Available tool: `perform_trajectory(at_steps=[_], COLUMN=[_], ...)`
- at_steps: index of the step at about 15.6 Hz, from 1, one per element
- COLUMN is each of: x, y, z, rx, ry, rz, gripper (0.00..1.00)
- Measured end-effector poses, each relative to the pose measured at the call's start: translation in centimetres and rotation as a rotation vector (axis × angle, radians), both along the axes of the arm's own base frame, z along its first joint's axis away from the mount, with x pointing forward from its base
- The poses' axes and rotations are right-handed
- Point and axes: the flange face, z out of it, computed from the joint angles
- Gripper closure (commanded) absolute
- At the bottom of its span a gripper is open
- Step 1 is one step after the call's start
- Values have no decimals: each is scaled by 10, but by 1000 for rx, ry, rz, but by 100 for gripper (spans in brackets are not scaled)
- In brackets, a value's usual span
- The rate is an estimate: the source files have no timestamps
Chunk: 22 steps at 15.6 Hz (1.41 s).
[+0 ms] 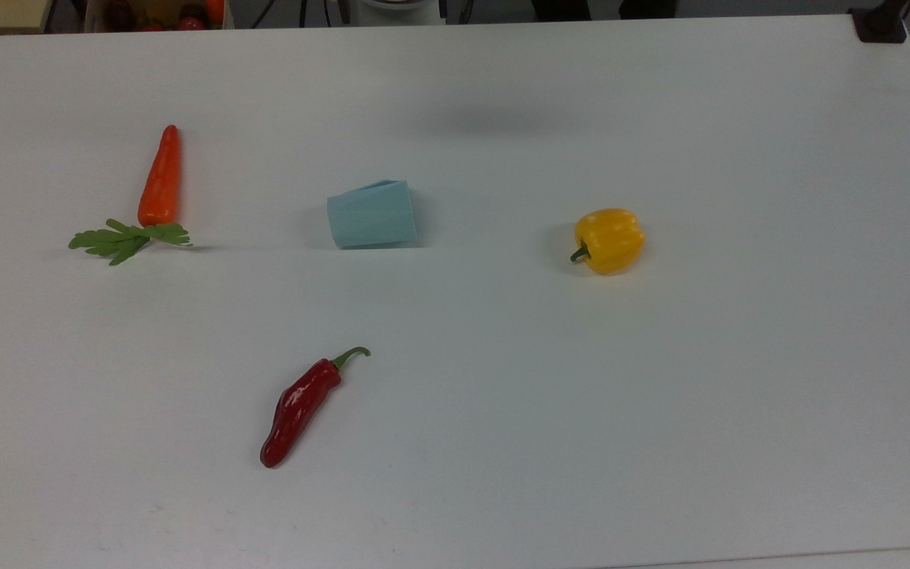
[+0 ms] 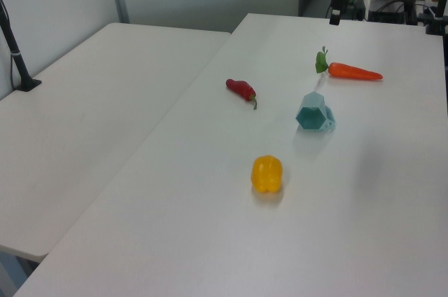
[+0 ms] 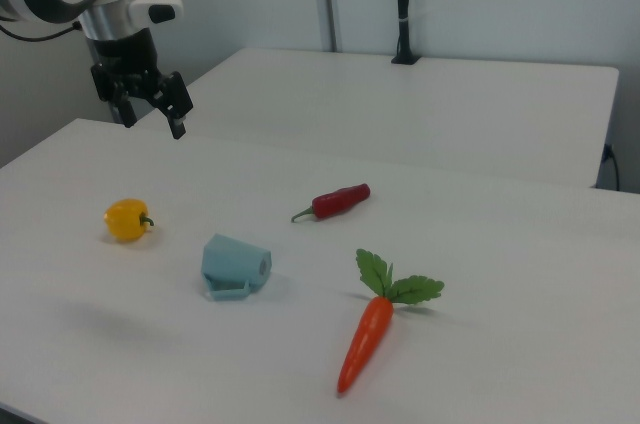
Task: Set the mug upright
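Pincer (image 3: 150, 104) hangs spread and empty, high over a desk (image 1: 660, 395) edge. Mug (image 1: 372, 214) lies tipped mid-desk, well apart. Approach looks barely begun; next move calls for descending onto its faceted wall.

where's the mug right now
In the top view the mug lies on its side mid-table, between the carrot at left and the yellow pepper at right.

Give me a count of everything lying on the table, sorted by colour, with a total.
Orange: 1, the carrot
Pale blue: 1, the mug, on its side
Yellow: 1, the bell pepper
Red: 1, the chili pepper
Total: 4
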Motion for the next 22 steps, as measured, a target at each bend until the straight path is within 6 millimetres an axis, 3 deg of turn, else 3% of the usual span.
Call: perform_trajectory(at_steps=[12, 22], x=[0, 2], y=[1, 53], z=[0, -17], rx=[0, -93], ry=[-1, 10], rz=[3, 55], gripper=[0, 0])
